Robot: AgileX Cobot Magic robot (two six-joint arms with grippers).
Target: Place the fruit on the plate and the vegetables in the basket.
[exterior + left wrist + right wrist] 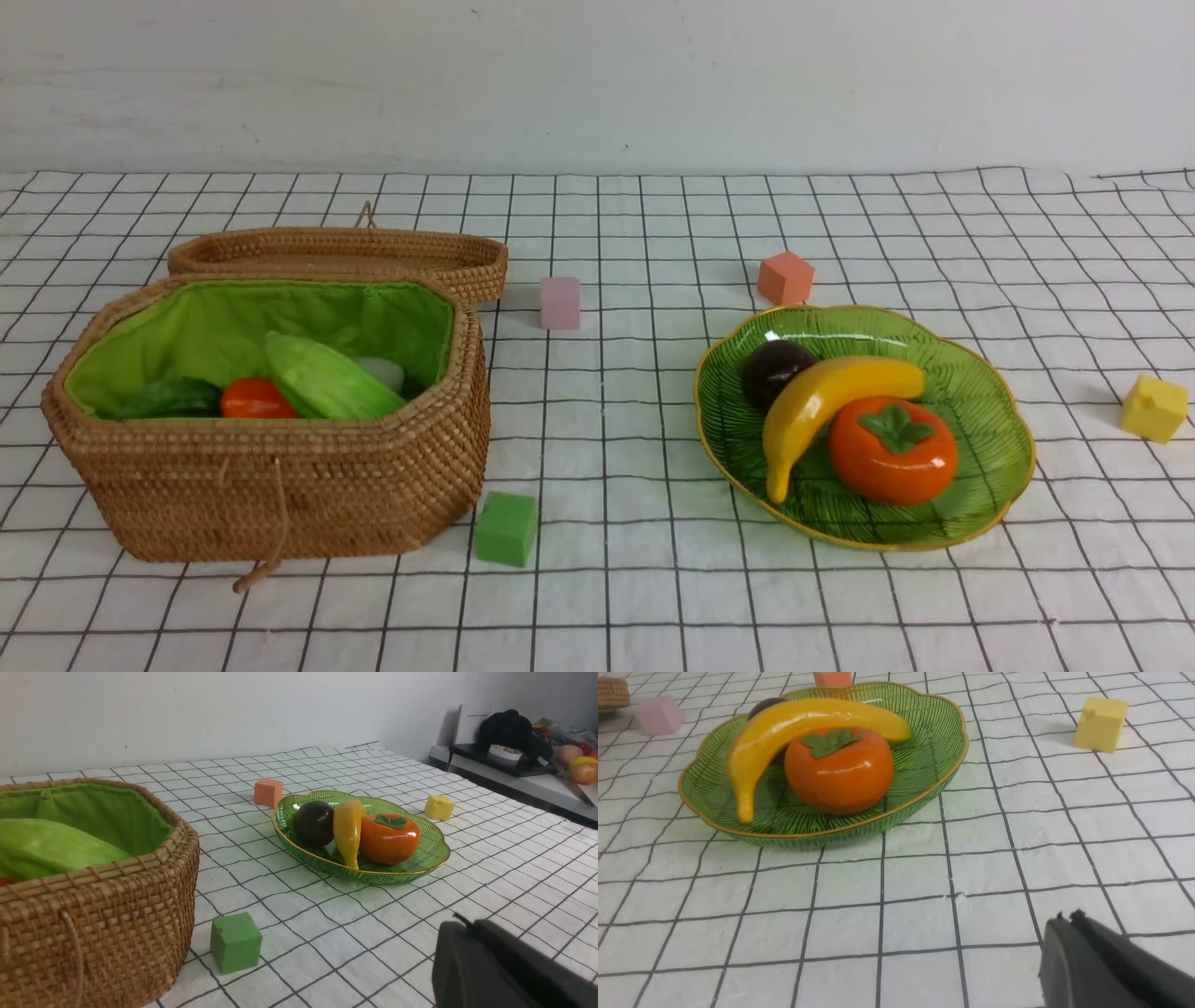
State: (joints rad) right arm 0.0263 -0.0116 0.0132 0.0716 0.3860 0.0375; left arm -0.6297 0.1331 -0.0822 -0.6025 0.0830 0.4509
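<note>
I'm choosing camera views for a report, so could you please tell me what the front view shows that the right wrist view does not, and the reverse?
Only the front view: the basket with vegetables inside, the rattan lid behind it, and the green cube.

Only the right wrist view: the right end effector, shut, low over bare cloth.

Both: the plate holding the banana, persimmon and mangosteen, plus the yellow cube, orange cube and pink cube.
</note>
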